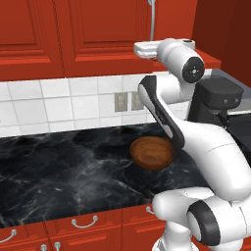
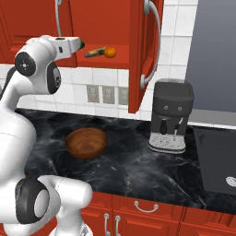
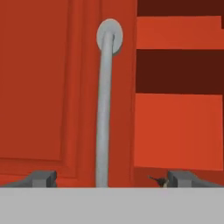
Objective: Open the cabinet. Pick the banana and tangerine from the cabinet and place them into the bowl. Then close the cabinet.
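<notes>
- Right base view: cabinet (image 2: pixel 138 50) w/ right door swung out; left door (image 2: pixel 32 27) looks shut, its bar handle (image 2: pixel 58 18) just above the robot's hand.
- Banana (image 2: pixel 94 53) and tangerine (image 2: pixel 109 52) lie touching-close on the cabinet shelf, near its front edge.
- Bowl (image 2: pixel 86 142) sits empty on the surface, toward its left part, below the shelf.
- Hand view: gripper (image 3: pixel 109 177) has its jaws wide apart, nothing between but the handle (image 3: pixel 104 113), which runs up the middle.
- Step in hand, prob.: opening the cabinet, left door still to go.
- Next move needs: jaws fwd around the bar, close on it, pull along the door's arc; or, if access suffices, go right for the fruit.
</notes>
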